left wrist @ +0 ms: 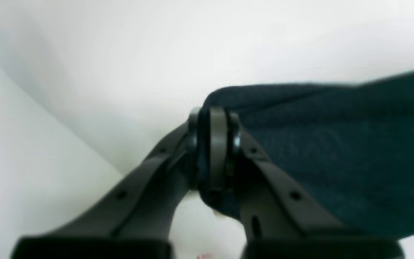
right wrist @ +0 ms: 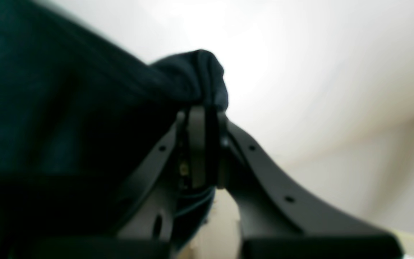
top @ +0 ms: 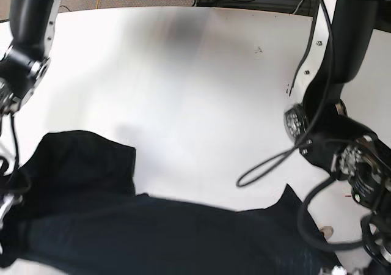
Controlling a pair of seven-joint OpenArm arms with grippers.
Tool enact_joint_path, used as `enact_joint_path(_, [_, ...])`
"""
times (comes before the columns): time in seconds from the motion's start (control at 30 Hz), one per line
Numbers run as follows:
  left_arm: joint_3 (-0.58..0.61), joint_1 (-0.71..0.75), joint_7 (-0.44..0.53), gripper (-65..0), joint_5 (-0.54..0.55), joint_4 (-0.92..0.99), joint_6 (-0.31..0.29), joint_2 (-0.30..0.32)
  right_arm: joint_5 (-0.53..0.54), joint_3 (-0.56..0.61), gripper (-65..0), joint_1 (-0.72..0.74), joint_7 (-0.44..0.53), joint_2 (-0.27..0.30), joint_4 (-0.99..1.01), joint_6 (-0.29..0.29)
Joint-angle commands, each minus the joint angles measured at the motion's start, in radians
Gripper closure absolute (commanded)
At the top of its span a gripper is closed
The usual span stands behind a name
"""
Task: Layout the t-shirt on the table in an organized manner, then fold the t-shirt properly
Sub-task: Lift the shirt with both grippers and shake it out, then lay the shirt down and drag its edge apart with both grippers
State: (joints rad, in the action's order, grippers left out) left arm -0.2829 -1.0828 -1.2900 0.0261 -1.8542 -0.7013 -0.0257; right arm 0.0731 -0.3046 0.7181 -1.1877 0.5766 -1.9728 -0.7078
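left wrist view: the left gripper point(left wrist: 214, 144) has its jaws pressed together on a bunched edge of the dark t-shirt point(left wrist: 336, 151). the cloth runs away to the right of the jaws, off the white table point(left wrist: 84, 90). the hold looks secure; a thin fold sits between the pads.

right wrist view: the right gripper point(right wrist: 203, 144) is likewise pinching the t-shirt point(right wrist: 67, 118), with a knot of fabric standing up just above the fingertips. the cloth hangs away to the left. this view is blurred, so i cannot tell which part of the garment is caught.

base view: the t-shirt point(top: 153, 232) is held up well above the table point(top: 183, 85), stretched between the two arms, with one sleeve-like flap spread at the left. the gripper tips themselves are not clear here.

procedure, as i judge it: this is the layout step. i keep both pinches firm, hold the two hands level and well apart so the cloth is taut, then lower it flat toward the table's open middle. uneven tension risks a twisted lay.

containers: none visible in any view.
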Motion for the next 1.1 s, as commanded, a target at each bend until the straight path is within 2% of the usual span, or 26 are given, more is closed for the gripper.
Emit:
enact_joint_path(0.0, [-0.002, 0.033, 0.023, -0.6, -0.002, -0.029, 0.003, 0.005, -0.029, -0.043, -0.3, -0.062, 0.002, -0.013, -0.044, 0.010])
enact_joint_path(0.27, [-0.009, 0.301, 0.022, -0.6, -0.002, -0.100, 0.003, 0.034, -0.029, -0.166, -0.2, -0.357, 0.002, -0.123, -0.059, 0.010])
enact_joint_path(0.5, [-0.103, 0.582, 0.025, -0.6, -0.002, -0.127, 0.003, 0.063, -0.029, -0.258, -0.2, -0.585, 0.009, -0.243, -0.059, 0.010])
enact_joint_path(0.8, [-0.218, 0.892, 0.026, -0.6, -0.002, -0.131, 0.003, 0.108, -0.029, -0.319, 0.0, -0.785, 0.009, -0.393, -0.059, 0.010])
enact_joint_path(1.07, [-0.326, 1.130, 0.028, -0.6, -0.004, -0.124, 0.003, 0.145, -0.029, -0.325, 0.0, -0.923, 0.009, -0.467, -0.059, 0.010])
